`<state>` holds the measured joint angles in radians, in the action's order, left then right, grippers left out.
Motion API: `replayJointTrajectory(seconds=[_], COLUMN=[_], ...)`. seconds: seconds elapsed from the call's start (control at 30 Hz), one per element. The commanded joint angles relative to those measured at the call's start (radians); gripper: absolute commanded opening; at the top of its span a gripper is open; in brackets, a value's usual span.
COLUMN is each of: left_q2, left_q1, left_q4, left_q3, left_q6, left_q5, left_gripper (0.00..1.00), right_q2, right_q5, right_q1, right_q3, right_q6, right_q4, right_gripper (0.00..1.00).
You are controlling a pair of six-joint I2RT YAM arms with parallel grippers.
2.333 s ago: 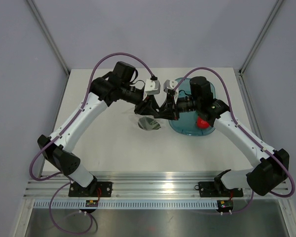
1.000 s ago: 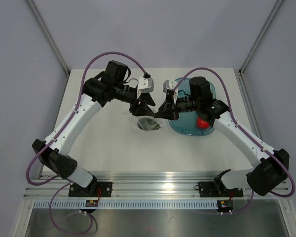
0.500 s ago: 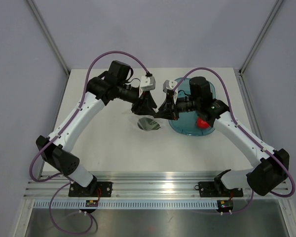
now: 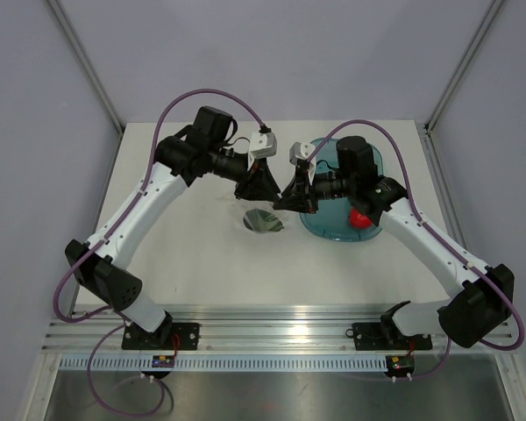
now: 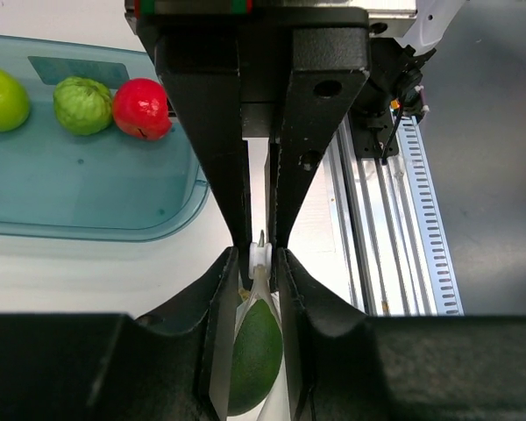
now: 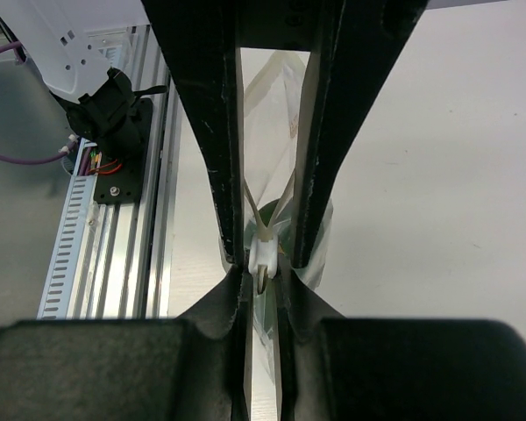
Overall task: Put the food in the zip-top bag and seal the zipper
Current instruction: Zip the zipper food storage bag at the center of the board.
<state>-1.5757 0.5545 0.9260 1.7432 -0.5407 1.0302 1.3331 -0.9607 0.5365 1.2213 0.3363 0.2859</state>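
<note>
the food (image 5: pixel 256 355) sits inside the zip-top bag (image 4: pixel 265 221), which is near the middle of the table (image 4: pixel 202 254), a little toward the far edge and just left of the teal tray (image 5: pixel 88 202) by the far right corner. the left gripper (image 5: pixel 260 254) has its jaws closing on the bag's top edge, with a small white piece of the zipper (image 5: pixel 260 260) between the tips. the right gripper (image 6: pixel 263 263) is clamped on the same strip. from above, the two sets of fingertips meet nearly nose to nose over the bag, the left arm reaching in from the left edge and the right arm from over the tray. the dark green oval hangs just beyond the left jaws, its long axis running on from the fingers, so it is clear of the seal line. in the right wrist view the clear film spreads into a v beyond the pinch, so part of the mouth looks unsealed, though glare makes that hard to tell. the strip appears to run along the line joining the two grippers, so closing the rest probably means one gripper anchoring while the other slides outward. neither arm is clearly nearer. a lime-green apple (image 5: pixel 2 98) and a red fruit (image 5: pixel 142 108) lie in the tray
</note>
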Motion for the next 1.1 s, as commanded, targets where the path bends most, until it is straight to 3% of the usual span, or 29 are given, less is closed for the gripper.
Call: replayJointTrajectory(seconds=[0.0, 0.1, 0.17, 0.37, 0.43, 0.47, 0.5, 0.57, 1.07], left_q2=[-0.01, -0.01, -0.012, 0.023, 0.032, 0.036, 0.036, 0.029, 0.026], left_q1=[0.005, 0.008, 0.008, 0.007, 0.005, 0.005, 0.004, 0.002, -0.01], left_q4=[-0.036, -0.032, -0.032, -0.033, -0.042, -0.044, -0.044, -0.039, -0.039], left_q3=[0.042, 0.041, 0.039, -0.008, -0.02, -0.027, -0.027, -0.027, -0.016], left_q6=[0.021, 0.016, 0.018, -0.002, -0.005, -0.005, -0.007, -0.007, 0.005], left_q5=[0.034, 0.033, 0.024, -0.03, -0.035, -0.033, -0.035, -0.033, -0.036], left_gripper=[0.27, 0.16, 0.0, 0.0, 0.0, 0.0, 0.0, 0.0, 0.0], right_q2=[-0.005, -0.006, -0.008, -0.026, -0.055, -0.066, -0.092, -0.116, -0.183], right_q5=[-0.013, -0.01, -0.006, 0.08, 0.095, 0.1, 0.102, 0.103, 0.151], right_q1=[-0.001, -0.001, 0.0, -0.001, -0.003, -0.003, -0.003, -0.003, -0.003], right_q3=[0.03, 0.03, 0.029, 0.014, -0.003, -0.023, -0.035, -0.069, -0.183], right_q6=[-0.01, -0.01, -0.01, -0.031, -0.036, -0.046, -0.054, -0.082, -0.221], right_q4=[-0.027, -0.028, -0.03, -0.03, -0.031, -0.037, -0.062, -0.105, -0.234], right_gripper=[0.0, 0.0, 0.0, 0.04, 0.13, 0.23, 0.25, 0.39, 0.42])
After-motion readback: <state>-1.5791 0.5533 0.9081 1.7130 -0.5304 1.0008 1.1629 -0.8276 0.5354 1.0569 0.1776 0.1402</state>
